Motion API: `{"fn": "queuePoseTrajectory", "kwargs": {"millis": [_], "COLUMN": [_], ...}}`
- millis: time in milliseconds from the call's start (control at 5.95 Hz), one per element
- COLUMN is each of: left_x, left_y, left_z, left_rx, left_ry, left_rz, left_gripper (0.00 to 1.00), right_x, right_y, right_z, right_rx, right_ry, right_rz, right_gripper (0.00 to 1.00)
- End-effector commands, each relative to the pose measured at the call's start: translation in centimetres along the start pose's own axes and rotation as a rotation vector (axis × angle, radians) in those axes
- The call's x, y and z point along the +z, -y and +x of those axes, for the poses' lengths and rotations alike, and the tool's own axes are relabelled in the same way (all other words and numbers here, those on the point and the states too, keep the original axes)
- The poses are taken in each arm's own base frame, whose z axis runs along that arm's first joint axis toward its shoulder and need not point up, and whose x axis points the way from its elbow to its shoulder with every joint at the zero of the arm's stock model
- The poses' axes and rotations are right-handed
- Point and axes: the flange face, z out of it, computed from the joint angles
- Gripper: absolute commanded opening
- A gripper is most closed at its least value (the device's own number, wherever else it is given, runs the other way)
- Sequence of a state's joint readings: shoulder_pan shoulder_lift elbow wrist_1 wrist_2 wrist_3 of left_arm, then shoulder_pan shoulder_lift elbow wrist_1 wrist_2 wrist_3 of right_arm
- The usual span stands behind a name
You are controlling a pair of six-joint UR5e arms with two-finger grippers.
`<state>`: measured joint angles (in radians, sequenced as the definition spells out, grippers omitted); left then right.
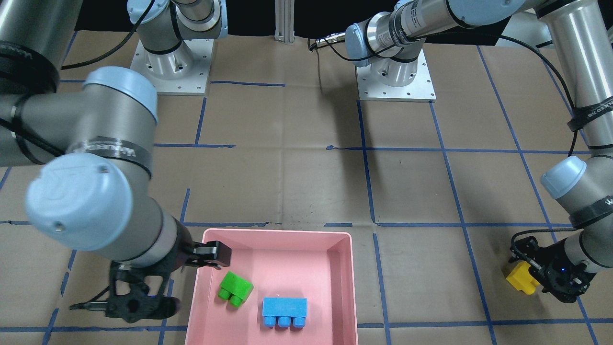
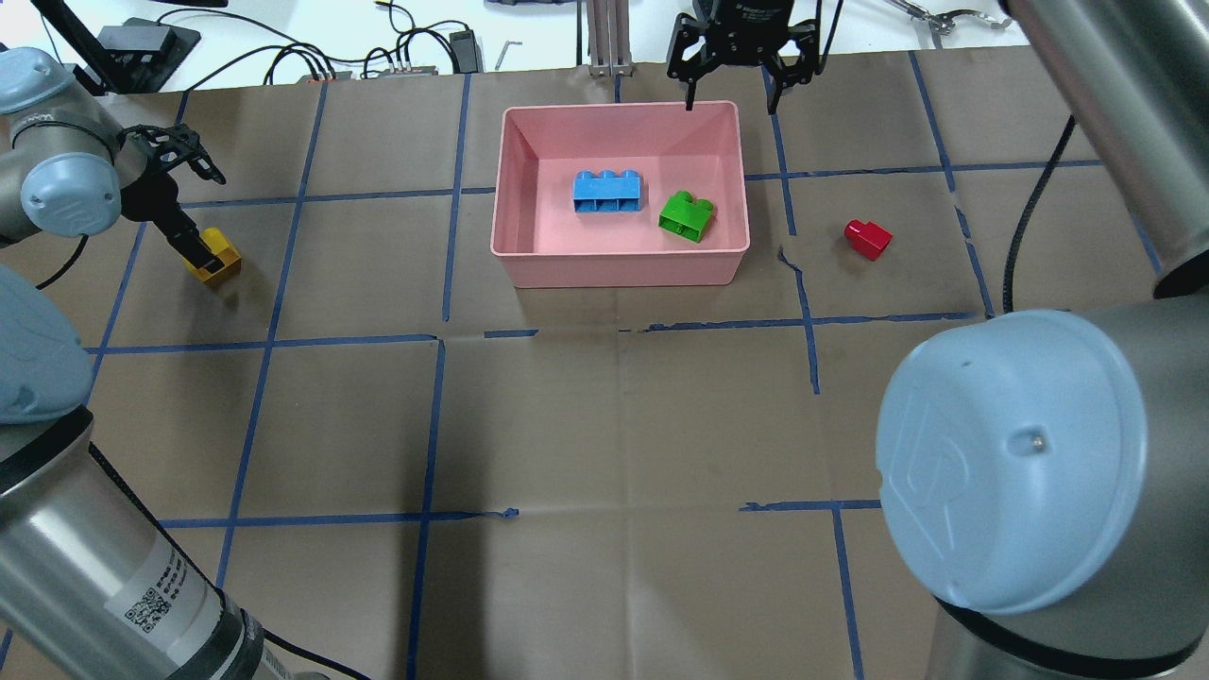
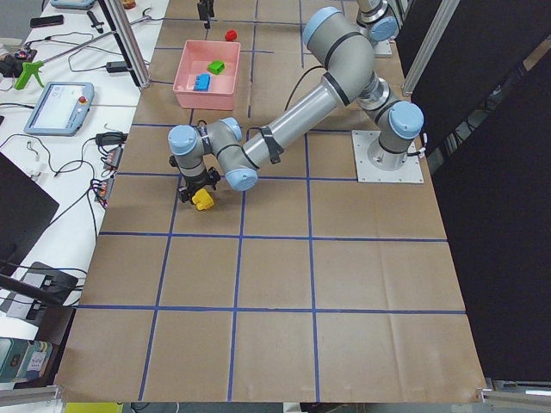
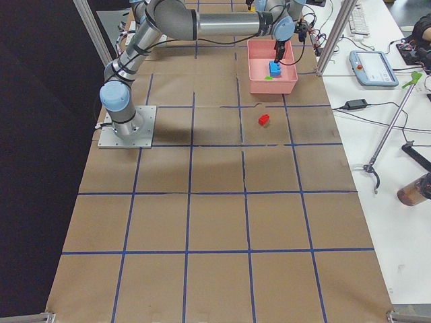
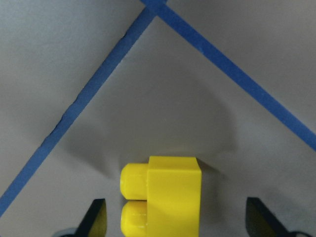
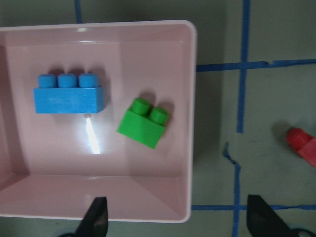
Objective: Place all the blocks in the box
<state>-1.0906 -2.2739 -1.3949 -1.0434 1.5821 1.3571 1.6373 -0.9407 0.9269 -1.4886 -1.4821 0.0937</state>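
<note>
The pink box holds the blue block and the green block. The red block lies on the table to the right of the box. The yellow block lies on its side at the far left. My left gripper is open and down around the yellow block; in the left wrist view the block lies between the spread fingertips. My right gripper is open and empty, above the box's right rim. Its wrist view shows the box, both blocks and the red block.
Brown paper with a blue tape grid covers the table. The arm bases stand at the robot's side. Cables and devices lie beyond the far edge. My right arm's elbow looms at the overhead view's lower right.
</note>
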Motion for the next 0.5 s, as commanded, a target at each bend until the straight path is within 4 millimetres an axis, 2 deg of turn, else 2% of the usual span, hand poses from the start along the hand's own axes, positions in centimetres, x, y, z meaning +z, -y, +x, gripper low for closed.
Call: {"fn": "queuePoseTrajectory", "kwargs": {"millis": [0, 168, 336], "left_x": [1.0, 1.3, 1.4], "left_y": [0.0, 0.0, 0.0], "left_z": [-0.6, -0.6, -0.5], "left_rx": [-0.001, -0.003, -0.003], "left_ry": [0.009, 0.005, 0.002], "left_rz": [0.001, 0.0, 0.003], "left_gripper": [0.99, 0.99, 0.92], "right_x": [-1.1, -0.9, 1.0], "right_y": [0.7, -0.8, -2.3], "right_z": [12.0, 14.7, 16.9], "right_rx": [-0.026, -0.111, -0.189], "right_ry": [0.014, 0.02, 0.015], "right_rz": [-0.045, -0.067, -0.105], "right_gripper": [0.99, 0.99, 0.99]}}
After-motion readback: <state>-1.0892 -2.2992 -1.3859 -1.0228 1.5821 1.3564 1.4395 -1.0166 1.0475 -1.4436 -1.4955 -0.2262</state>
